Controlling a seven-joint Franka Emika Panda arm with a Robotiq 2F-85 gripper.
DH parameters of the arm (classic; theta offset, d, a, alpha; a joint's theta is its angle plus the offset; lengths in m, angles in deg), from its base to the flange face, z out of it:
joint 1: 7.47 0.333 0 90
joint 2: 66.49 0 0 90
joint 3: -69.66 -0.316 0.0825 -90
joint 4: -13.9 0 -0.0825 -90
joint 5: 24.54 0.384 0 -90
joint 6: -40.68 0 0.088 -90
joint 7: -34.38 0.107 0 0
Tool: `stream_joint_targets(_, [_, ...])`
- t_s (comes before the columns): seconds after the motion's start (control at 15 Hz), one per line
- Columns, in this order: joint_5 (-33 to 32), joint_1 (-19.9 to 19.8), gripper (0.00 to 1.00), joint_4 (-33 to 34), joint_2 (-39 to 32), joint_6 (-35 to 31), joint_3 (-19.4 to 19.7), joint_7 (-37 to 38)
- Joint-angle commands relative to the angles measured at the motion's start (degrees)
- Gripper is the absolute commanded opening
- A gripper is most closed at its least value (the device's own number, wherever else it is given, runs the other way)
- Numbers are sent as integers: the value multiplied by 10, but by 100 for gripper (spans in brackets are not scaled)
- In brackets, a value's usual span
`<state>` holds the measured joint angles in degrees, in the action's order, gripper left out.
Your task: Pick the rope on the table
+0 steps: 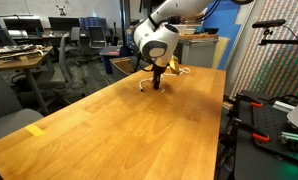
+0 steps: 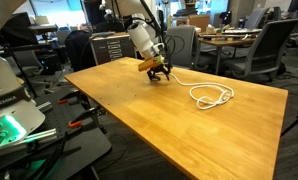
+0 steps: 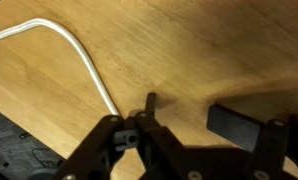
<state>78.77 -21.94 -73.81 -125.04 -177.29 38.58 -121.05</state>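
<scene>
Since limp, light and thin, best to pinch rope (image 3: 87, 63) near its end, against counter (image 3: 209, 50) — jaws are part open.

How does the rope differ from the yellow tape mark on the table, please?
The rope is white; the tape mark is yellow. The rope is a long, thin cord; the tape mark is a short strip. The rope lies by the gripper; the tape mark sits far from it. Both rest on the table.

The table (image 2: 194, 135) is smooth, faintly glossy grained wood, the rope (image 3: 89, 63) smooth white cord, the gripper (image 3: 191, 115) matt black.
</scene>
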Motion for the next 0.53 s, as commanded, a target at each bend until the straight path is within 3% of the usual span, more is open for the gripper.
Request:
stream_joint_targets(0.0, [-68,-36,78,-38,-5,-54,-58,-21])
stream_joint_targets(0.07, [-33,-14,56,-9,-6,-22,-24,-1])
stream_joint_targets(0.13, [-48,-20,62,-18,-6,-32,-35,-1])
stream_joint_targets(0.2, [-56,-22,95,-24,-6,-38,-40,-1])
stream_joint_targets(0.27, [-33,-46,99,-37,4,-37,-61,-59])
stream_joint_targets(0.33, [-72,-73,100,-110,28,-29,-85,-4])
stream_joint_targets(0.47, [-94,-142,100,-173,30,-26,-159,-2])
